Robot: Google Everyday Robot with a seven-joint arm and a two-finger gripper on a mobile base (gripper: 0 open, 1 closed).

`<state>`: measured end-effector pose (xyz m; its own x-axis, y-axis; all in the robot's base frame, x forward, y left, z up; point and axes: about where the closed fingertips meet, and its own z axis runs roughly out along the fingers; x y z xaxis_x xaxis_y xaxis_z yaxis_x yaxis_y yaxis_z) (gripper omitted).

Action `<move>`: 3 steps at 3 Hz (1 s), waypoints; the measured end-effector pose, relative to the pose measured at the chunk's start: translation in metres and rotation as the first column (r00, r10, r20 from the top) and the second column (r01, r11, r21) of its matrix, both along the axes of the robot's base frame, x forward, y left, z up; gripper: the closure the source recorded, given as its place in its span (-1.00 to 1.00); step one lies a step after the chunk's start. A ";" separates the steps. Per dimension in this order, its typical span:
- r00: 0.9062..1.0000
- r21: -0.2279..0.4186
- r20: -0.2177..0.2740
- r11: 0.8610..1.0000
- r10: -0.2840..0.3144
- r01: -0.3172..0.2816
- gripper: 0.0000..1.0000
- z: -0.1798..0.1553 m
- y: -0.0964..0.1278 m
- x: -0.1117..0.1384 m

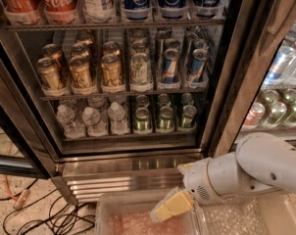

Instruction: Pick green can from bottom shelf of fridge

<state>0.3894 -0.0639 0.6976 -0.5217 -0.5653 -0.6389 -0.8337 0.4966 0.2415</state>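
Green cans sit on the bottom shelf, the gripper over a bin.

The white arm comes in from the right edge, low in view, a thick rounded segment lying almost level. It runs leftward into a stubbier white wrist with a ring seam and a small speckled grille patch on its underside. From there the pale yellow hand angles down and to the left, tip lowest, sitting near the bottom of the view, just right of centre.
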 end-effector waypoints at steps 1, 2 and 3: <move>0.993 -0.047 0.008 0.992 -0.114 0.114 -1.00 -0.013 -0.003 0.026; 0.988 -0.038 -0.009 0.987 -0.154 0.154 -1.00 -0.012 -0.001 0.030; 0.988 -0.030 -0.012 0.987 -0.155 0.155 -1.00 -0.012 -0.001 0.029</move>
<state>0.4185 -0.0644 0.6852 -0.6134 -0.4950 -0.6154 -0.7426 0.6266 0.2362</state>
